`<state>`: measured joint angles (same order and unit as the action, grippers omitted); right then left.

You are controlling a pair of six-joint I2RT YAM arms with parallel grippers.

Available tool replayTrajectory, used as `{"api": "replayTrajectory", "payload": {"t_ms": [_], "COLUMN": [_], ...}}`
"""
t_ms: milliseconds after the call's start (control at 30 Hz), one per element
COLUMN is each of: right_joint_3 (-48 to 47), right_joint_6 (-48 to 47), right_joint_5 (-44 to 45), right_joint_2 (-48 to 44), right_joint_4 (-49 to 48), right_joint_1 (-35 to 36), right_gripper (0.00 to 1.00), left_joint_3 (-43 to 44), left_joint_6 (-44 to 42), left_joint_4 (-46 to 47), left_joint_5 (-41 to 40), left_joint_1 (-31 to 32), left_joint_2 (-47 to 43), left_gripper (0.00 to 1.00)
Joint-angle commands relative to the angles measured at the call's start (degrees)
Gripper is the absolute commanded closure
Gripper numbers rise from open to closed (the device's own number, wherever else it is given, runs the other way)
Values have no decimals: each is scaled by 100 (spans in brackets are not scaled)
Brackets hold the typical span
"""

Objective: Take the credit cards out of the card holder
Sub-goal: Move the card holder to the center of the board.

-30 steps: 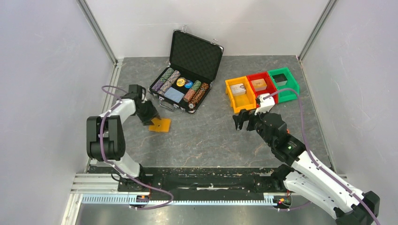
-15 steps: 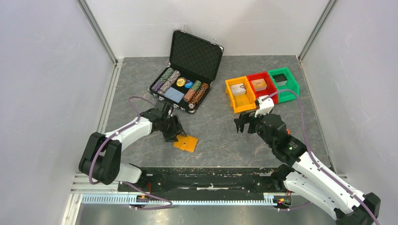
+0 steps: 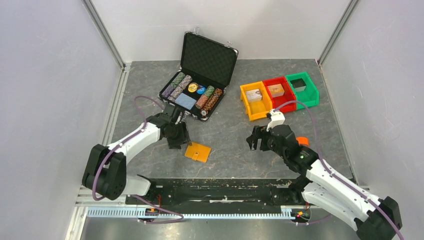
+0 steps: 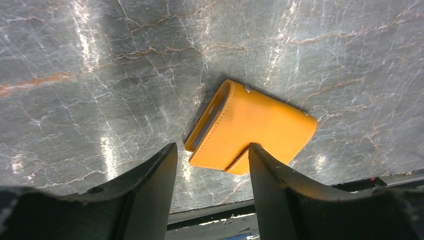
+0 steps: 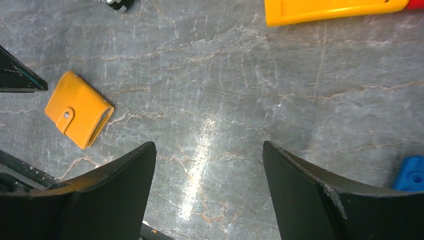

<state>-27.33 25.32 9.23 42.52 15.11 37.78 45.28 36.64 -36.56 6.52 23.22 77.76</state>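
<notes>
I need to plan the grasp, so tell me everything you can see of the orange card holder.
The card holder is a small flat orange wallet, leather-like with stitched edges. It is folded shut, closed by a strap with a metal snap, and lies flat on the grey marbled table near the front edge. A pale strip, perhaps a card, shows in one side slot. The left claw hovers open over it, not gripping.
</notes>
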Motion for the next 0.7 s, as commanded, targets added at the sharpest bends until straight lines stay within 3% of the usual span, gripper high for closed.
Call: {"api": "replayTrajectory", "payload": {"t_ms": [0, 233, 400, 667], "right_joint_3": [-80, -340, -398, -317], "right_joint_6": [266, 122, 61, 157], "right_joint_5": [-424, -484, -509, -433], "right_joint_2": [290, 713, 891, 1014], "right_joint_4": [-298, -437, -481, -526], "right_joint_1": [12, 11, 10, 8], "right_gripper": [21, 27, 30, 33], "left_joint_3": [-241, -517, -945, -903], "left_joint_6": [-403, -261, 380, 1803], "left_joint_4": [324, 604, 1374, 2782], "left_joint_5": [445, 916, 1597, 2002], "left_joint_1": [-2, 175, 506, 1728], "left_joint_2": [68, 253, 125, 433], "left_gripper": [39, 42, 44, 49]}}
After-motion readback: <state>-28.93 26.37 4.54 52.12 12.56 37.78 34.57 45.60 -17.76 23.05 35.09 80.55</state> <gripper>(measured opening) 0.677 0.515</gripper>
